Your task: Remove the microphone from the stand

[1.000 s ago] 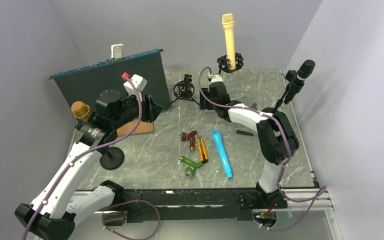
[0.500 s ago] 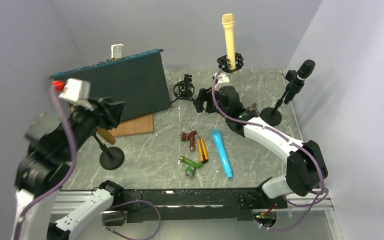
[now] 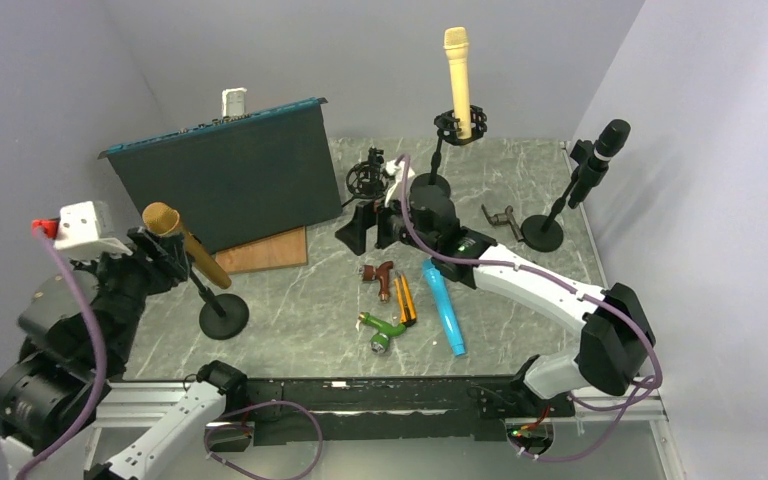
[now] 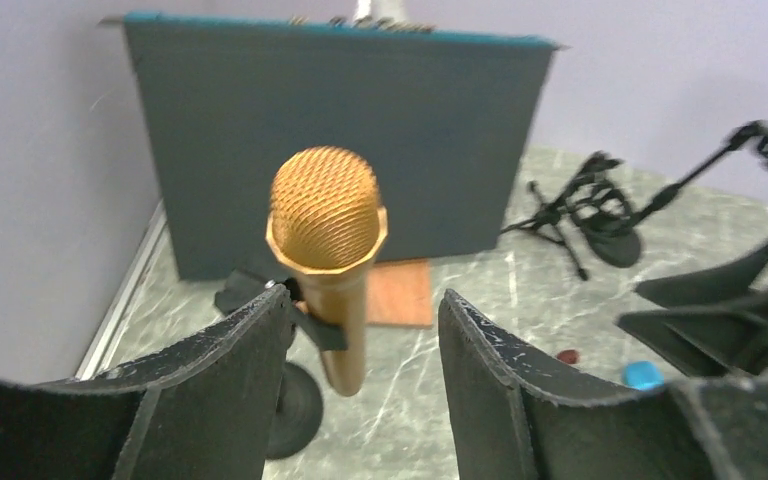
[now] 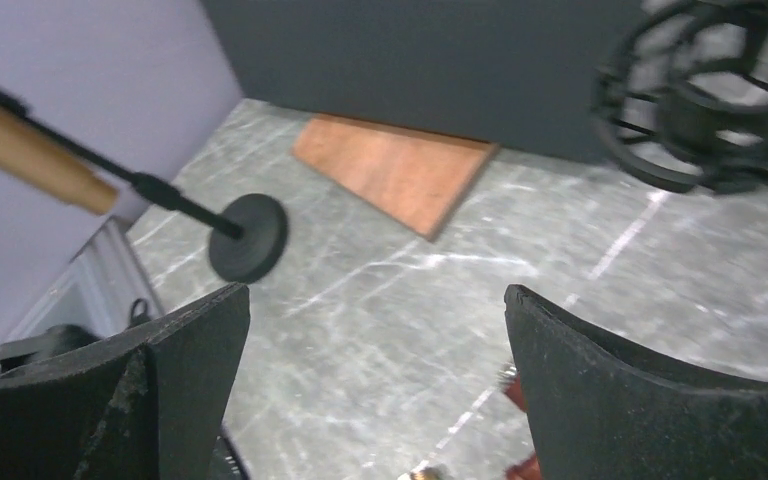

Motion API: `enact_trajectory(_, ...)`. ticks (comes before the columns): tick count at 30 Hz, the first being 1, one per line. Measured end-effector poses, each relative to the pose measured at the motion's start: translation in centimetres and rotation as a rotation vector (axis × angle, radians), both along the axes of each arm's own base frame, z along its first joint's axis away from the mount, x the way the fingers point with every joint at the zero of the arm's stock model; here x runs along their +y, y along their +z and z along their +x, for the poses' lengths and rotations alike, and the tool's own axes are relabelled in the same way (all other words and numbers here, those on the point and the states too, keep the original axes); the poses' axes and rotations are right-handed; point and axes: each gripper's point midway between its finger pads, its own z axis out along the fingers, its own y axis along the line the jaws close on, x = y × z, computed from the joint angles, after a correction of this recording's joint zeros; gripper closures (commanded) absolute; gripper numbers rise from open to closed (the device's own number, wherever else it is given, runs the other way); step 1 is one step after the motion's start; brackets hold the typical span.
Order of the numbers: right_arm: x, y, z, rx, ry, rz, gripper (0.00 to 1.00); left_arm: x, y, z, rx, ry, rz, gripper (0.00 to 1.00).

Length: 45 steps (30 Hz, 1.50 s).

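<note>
The gold microphone sits tilted in its clip on the stand at the left of the tabletop, the left end effector spread just beside it, the right end effector spread wide over the middle.

**One high overview, two close wrist views**

The top external camera sits above and behind the arm bases, which lie along the bottom of its frame. It faces the far wall and takes in the whole grey marbled tabletop.

The left wrist camera is high and close. It looks out between its own black fingers at the gold mesh-headed microphone at frame centre, with the upright dark teal-edged board across the upper frame.

The right wrist camera looks obliquely down across the table, its black finger pads in the lower corners.

Both wrist views share the board, the thin reddish-brown wooden slab and the round black stand base. All three appear in the overview's left half.
</note>
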Motion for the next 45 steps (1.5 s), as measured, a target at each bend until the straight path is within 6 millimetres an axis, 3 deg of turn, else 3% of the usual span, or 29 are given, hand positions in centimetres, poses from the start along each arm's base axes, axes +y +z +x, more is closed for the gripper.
enact_trajectory(4, 2.4, 2.0, -2.2, -0.028, 0.082, 0.040, 0.00, 1.2, -3.6, 1.2, 0.084, 0.108, 0.036, 0.35)
enact_trajectory(7, 2.7, 2.3, -2.7, -0.026, 0.098, 0.053, 0.00, 1.6, -5.7, 2.6, 0.129, 0.171, 0.068, 0.32)
enact_trajectory(10, 2.7, 2.4, -2.7, -0.022, 0.096, 0.057, 0.00, 1.5, -7.1, 4.1, 0.144, 0.209, 0.093, 0.36)
enact_trajectory(14, 2.3, 2.9, -3.0, -0.025, 0.091, 0.062, 0.00, 1.7, -8.6, 5.9, 0.162, 0.269, 0.129, 0.54)
enact_trajectory(18, 1.8, 4.0, -3.3, -0.041, 0.083, 0.077, 0.00, 1.7, -8.6, 6.8, 0.137, 0.290, 0.123, 0.74)
enact_trajectory(22, 1.5, 4.3, -3.4, -0.045, 0.079, 0.078, 0.00, 1.5, -8.4, 7.1, 0.123, 0.292, 0.117, 1.00)
enact_trajectory(24, 1.4, 4.0, -3.3, -0.041, 0.070, 0.068, 0.00, 1.2, -8.4, 7.3, 0.126, 0.273, 0.114, 1.00)
enact_trajectory(35, 0.3, 2.5, -2.7, -0.023, 0.012, 0.003, 0.00, -6.0, -7.1, 8.6, 0.125, -0.105, 0.034, 1.00)
enact_trajectory(39, -0.1, 3.0, -2.9, -0.037, 0.009, 0.009, 0.00, -9.1, -6.5, 9.3, 0.102, -0.251, 0.010, 1.00)
enact_trajectory(45, -1.1, 4.3, -3.2, -0.073, -0.014, 0.028, 0.00, -14.6, -7.7, 11.3, 0.146, -0.449, 0.021, 1.00)
